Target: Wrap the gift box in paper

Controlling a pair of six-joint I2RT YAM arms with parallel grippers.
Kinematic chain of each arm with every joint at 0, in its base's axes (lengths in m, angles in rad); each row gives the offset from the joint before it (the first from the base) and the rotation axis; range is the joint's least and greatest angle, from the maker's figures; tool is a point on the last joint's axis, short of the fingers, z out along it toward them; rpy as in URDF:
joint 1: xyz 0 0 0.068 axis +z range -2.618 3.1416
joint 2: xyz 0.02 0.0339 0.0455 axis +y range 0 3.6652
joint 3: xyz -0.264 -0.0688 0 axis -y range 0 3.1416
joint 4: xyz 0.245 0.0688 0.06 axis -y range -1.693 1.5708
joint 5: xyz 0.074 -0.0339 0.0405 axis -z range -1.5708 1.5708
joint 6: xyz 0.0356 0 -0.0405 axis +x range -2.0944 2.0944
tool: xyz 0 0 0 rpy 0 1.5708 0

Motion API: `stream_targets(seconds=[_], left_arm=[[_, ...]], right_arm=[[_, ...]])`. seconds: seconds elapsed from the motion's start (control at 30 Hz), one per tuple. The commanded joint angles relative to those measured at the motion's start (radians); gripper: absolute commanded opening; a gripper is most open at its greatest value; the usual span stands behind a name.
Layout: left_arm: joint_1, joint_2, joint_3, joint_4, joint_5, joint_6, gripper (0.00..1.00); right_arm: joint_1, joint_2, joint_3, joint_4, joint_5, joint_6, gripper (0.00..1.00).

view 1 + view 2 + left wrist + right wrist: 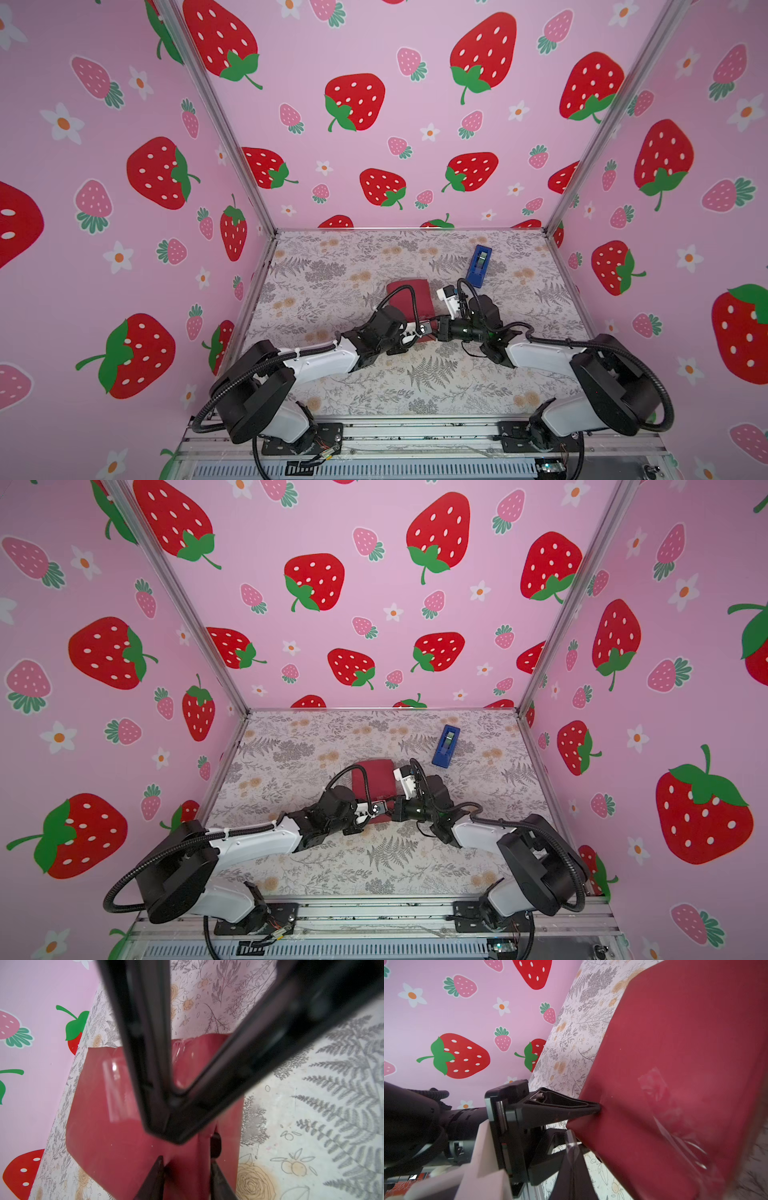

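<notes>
Mostly smooth maroon paper [104,1136], glossy clear tape [116,1093].

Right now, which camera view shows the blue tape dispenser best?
The top views: both show the tape dispenser whole and uncovered, on the table toward its far right corner. Neither wrist view shows it at all.

Left gripper [376,812], right gripper [390,806] meet at paper [374,777] near edge.
</notes>
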Motion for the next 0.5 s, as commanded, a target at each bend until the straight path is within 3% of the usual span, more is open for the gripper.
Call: stream_targets(seconds=[0.0,0.47], left_arm=[[0.010,0.044,-0.005,-0.121,-0.022,0.007,0.35],[0.010,0.047,-0.004,-0.122,-0.026,0.010,0.35]], right_arm=[[0.015,0.064,0.012,0.089,-0.045,0.014,0.00],[0.031,0.103,-0.044,0.109,-0.036,0.048,0.00]])
